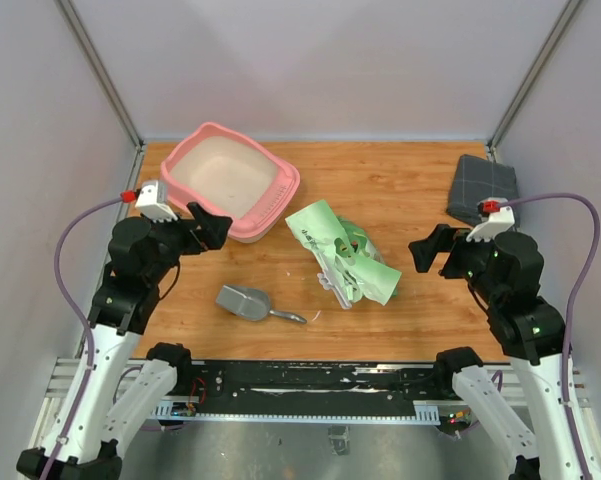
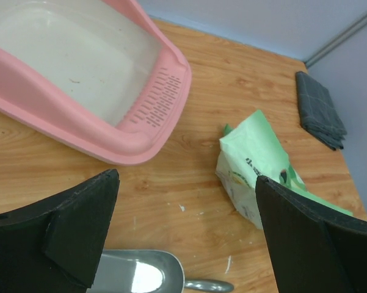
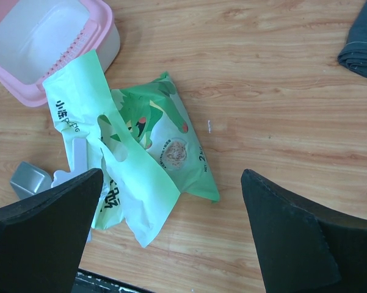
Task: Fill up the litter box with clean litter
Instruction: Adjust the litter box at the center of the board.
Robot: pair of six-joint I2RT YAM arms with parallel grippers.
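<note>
Both left pincer (image 2: 186, 183) and right pincer (image 3: 172, 177) gape wide, gripping nothing; green bag (image 1: 325, 238) lies beside litter box (image 1: 288, 186)

The litter box (image 1: 276, 196): smooth pink plastic, faintly glossy, slotted along one rim, pale and matt inside. Table (image 1: 400, 190) beneath the litter box: wood-grain board, satin finish. Near the litter box: bag (image 1: 325, 232) of crinkled, shiny green film; scoop (image 1: 242, 300), dull grey metal; cloth (image 1: 483, 187), grey woven check, matt.
</note>
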